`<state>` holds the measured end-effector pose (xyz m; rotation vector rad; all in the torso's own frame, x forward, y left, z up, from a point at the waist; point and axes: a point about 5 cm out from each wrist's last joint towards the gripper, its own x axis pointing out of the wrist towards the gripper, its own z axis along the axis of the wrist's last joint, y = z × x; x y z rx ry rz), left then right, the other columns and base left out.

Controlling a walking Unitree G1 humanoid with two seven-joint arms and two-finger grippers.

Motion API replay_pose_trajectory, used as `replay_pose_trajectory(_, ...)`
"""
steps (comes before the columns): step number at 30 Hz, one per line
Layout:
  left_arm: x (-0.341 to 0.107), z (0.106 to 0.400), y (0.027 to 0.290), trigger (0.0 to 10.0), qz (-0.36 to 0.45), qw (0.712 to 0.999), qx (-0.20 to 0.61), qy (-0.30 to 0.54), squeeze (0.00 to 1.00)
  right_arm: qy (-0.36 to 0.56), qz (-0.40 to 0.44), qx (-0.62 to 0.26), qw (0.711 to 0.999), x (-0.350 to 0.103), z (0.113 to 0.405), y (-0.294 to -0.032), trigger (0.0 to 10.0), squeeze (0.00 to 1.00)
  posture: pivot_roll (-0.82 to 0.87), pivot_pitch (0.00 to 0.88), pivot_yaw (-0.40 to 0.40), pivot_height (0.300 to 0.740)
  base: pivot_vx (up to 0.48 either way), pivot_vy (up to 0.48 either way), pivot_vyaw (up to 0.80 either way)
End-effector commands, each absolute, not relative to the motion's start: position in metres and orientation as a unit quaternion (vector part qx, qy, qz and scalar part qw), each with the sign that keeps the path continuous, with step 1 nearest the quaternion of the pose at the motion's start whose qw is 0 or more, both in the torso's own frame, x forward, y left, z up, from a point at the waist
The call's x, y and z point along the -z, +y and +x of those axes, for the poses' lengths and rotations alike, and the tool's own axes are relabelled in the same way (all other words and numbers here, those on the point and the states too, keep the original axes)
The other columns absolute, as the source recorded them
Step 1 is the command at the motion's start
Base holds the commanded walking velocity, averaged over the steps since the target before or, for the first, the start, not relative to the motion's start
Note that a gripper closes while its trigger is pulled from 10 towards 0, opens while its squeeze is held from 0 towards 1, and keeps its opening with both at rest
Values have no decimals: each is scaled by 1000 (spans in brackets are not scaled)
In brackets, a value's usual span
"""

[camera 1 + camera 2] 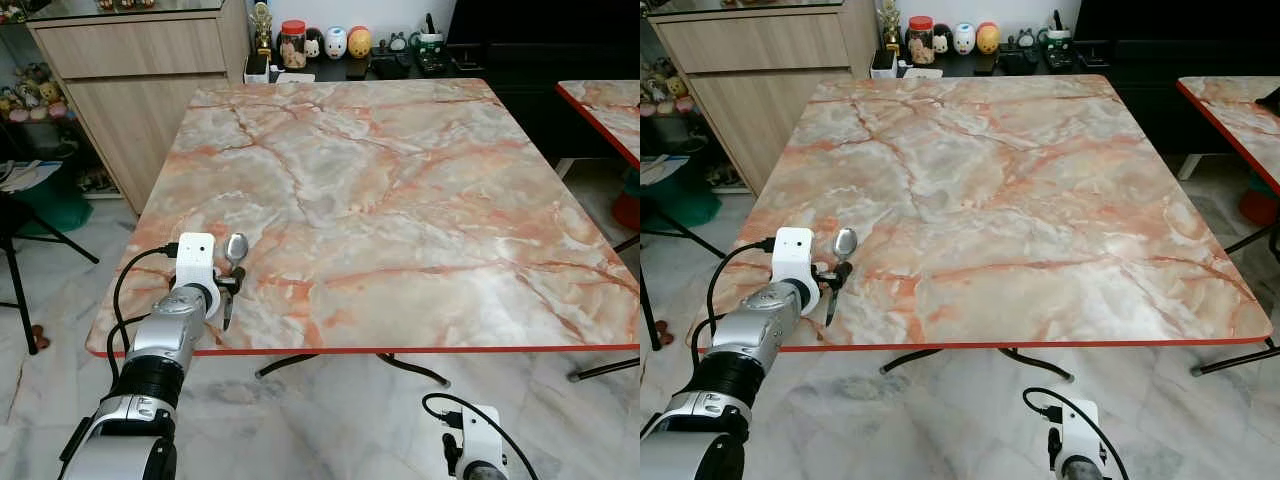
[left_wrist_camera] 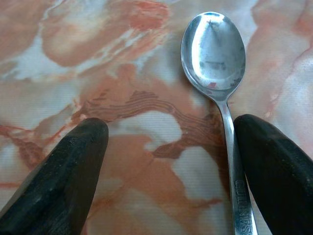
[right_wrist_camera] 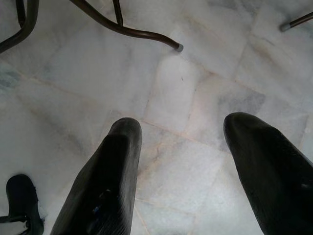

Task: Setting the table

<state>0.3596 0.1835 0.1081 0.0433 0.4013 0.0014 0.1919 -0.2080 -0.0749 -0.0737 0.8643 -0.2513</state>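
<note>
Spreading across most of the head views, the bench (image 1: 400,200) has a marbled orange and grey top with a red rim, and it stands on dark curved legs over a pale marble tile floor (image 1: 330,420). Beyond its far left corner stands a light wood cabinet (image 1: 140,80), and along its far edge a dark shelf carries a row of small jars and figurines (image 1: 330,42). A second bench (image 1: 605,110) with the same top shows past the right edge.

The left arm (image 1: 170,350) reaches up to the near left corner of the bench, with a black cable looping beside it. The left gripper (image 2: 171,161) hovers low over the top just inside the near edge, its fingers (image 2: 63,171) spread apart and released, grasping nothing. The spoon (image 1: 236,250) lies flat on the bench near that corner, bowl up and pointing toward the far edge, handle running back toward the near edge. In the left wrist view the handle lies right against the inner side of one finger; whether they touch cannot be told. The other finger is well apart from it.

The right gripper (image 3: 195,171) hangs idle below the near edge, over the floor, with its fingers spread and holding nothing.
</note>
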Motion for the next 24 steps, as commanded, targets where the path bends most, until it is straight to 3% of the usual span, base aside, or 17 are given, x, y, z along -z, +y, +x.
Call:
replay_pose_trajectory(1, -84, 349, 184, 10000, 21, 965, 0, 260, 0, 425, -37, 120, 897, 76, 190, -208, 10000, 0, 57, 63, -10, 740, 0, 0, 0)
replay_pose_trajectory(9, -80, 347, 182, 10000, -13, 960, 10, 280, 0, 426, -38, 118, 896, 76, 190, -208, 10000, 0, 57, 63, -10, 740, 0, 0, 0)
replay_pose_trajectory(10, -80, 347, 182, 6392, -14, 960, 11, 280, 0, 426, -39, 118, 896, 76, 190, -208, 10000, 0, 57, 63, -10, 740, 0, 0, 0)
replay_pose_trajectory(11, -80, 347, 182, 6392, -14, 960, 11, 280, 0, 426, -39, 118, 896, 76, 190, -208, 10000, 0, 57, 63, -10, 740, 0, 0, 0)
replay_pose_trajectory(12, -80, 347, 182, 4784, -15, 960, 11, 281, 0, 426, -39, 118, 896, 76, 190, -208, 10000, 0, 57, 63, -10, 740, 0, 0, 0)
replay_pose_trajectory(13, -80, 347, 182, 1373, -14, 960, 12, 281, 0, 426, -38, 118, 896, 76, 190, -208, 10000, 0, 57, 63, -10, 740, 0, 0, 0)
replay_pose_trajectory(14, -80, 347, 182, 0, -13, 960, 12, 281, 0, 427, -39, 118, 896, 76, 190, -208, 10000, 0, 57, 63, -10, 740, 0, 0, 0)
replay_pose_trajectory(24, -81, 348, 180, 0, -12, 961, 19, 275, 0, 427, -40, 118, 895, 76, 190, -207, 10000, 0, 58, 66, -11, 740, 0, 0, 0)
